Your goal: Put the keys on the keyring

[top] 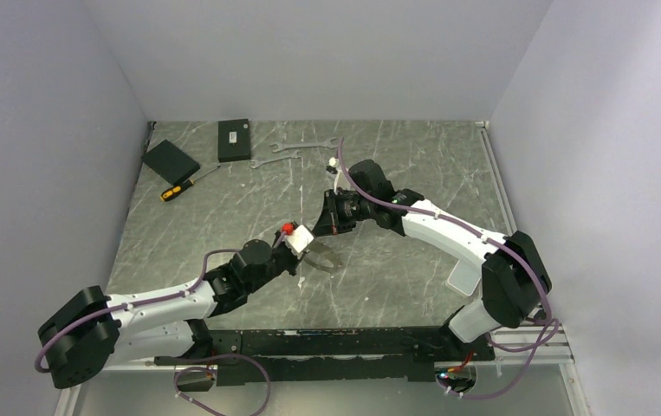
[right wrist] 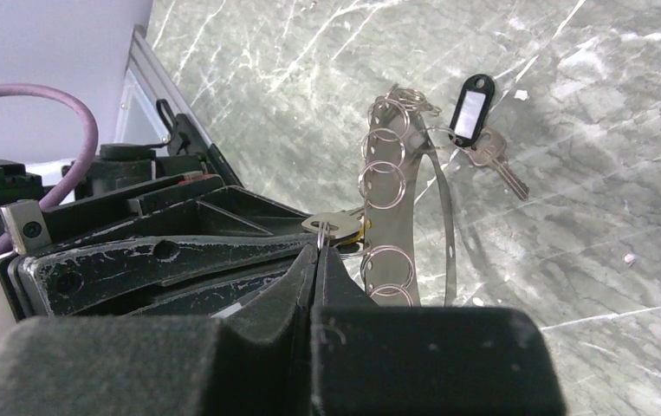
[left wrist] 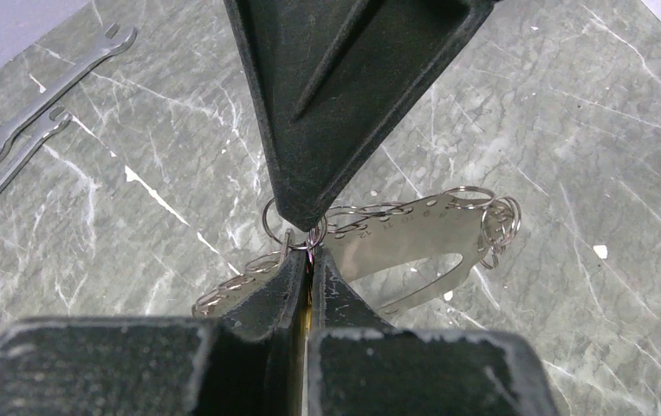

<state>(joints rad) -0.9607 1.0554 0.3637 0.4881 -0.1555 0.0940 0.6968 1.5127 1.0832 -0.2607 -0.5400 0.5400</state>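
Note:
The keyring [right wrist: 385, 186] is a thin silvery metal band loop carrying several small split rings, lifted just above the table; it also shows as the keyring [left wrist: 413, 230] and the keyring [top: 330, 259]. My left gripper [left wrist: 311, 260] [top: 307, 251] is shut on a key [right wrist: 335, 224] with a yellow edge, whose head sticks out past the fingers. My right gripper [right wrist: 318, 253] [top: 316, 232] comes down from above and is shut on a small split ring [left wrist: 276, 224] threaded at that key's head. Another silver key [right wrist: 498, 165] with a black tag [right wrist: 471, 105] lies on the table beyond the keyring.
Two flat silver wrenches [top: 296, 147] [left wrist: 45, 91] lie at the back of the table. Two black boxes [top: 234, 140] [top: 171, 159] and a yellow-handled screwdriver [top: 181, 187] sit at the back left. A white tray [top: 463, 279] stands by the right arm's base.

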